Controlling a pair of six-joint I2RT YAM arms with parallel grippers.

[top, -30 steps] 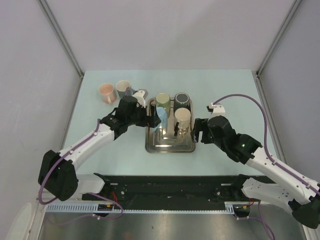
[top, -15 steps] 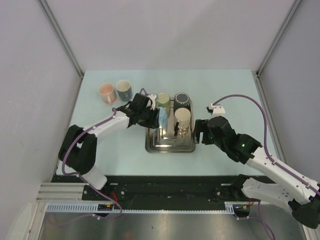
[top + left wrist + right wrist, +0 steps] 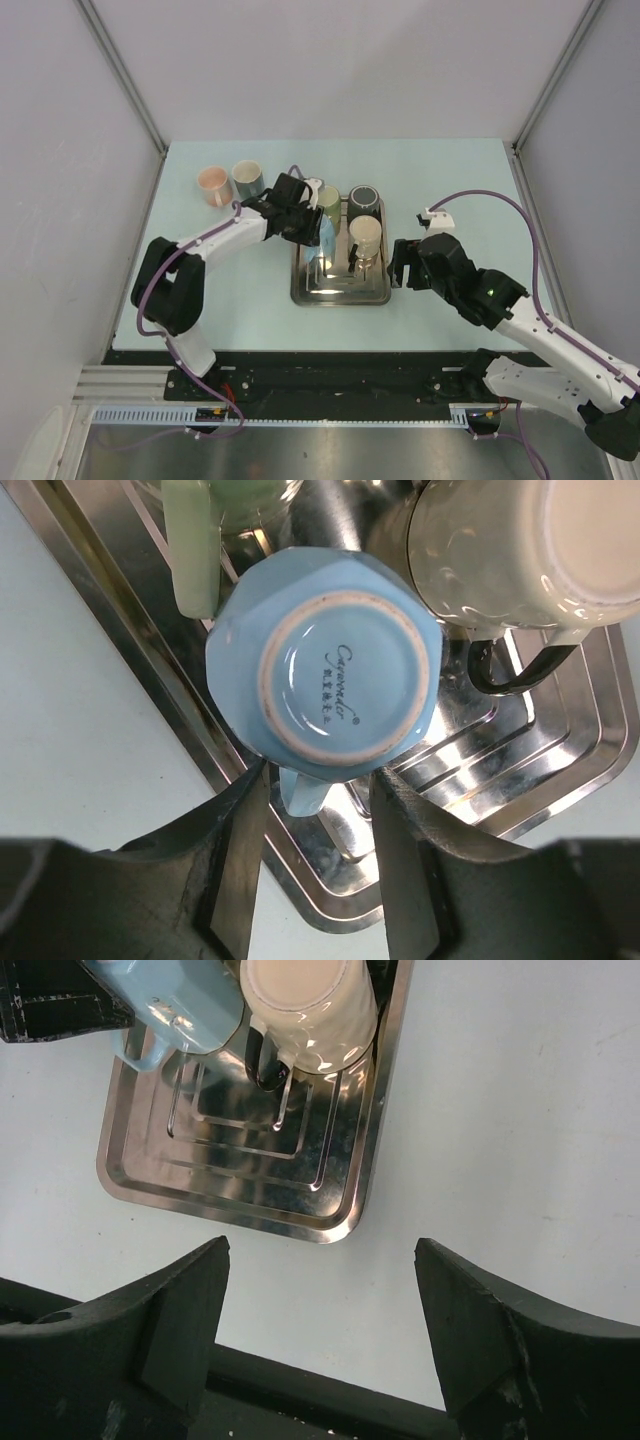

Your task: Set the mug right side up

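**Top view.** Since a second ago the left arm has folded its elbow back. The left gripper (image 3: 311, 228) has come down at the left edge of the ribbed steel tray (image 3: 340, 297) to the faceted pale-blue ceramic mug (image 3: 323, 236), which stays leaning there.

**Left wrist view.** The half-closed fingers (image 3: 240, 850) meet the mug's wall on either side of its handle; a firm grasp cannot be told. The base faces the camera, with the long axis tilted and the mouth down.

**Right wrist view.** The right gripper (image 3: 322, 1250), spread wide and empty, hangs beside the tray's near-right corner.
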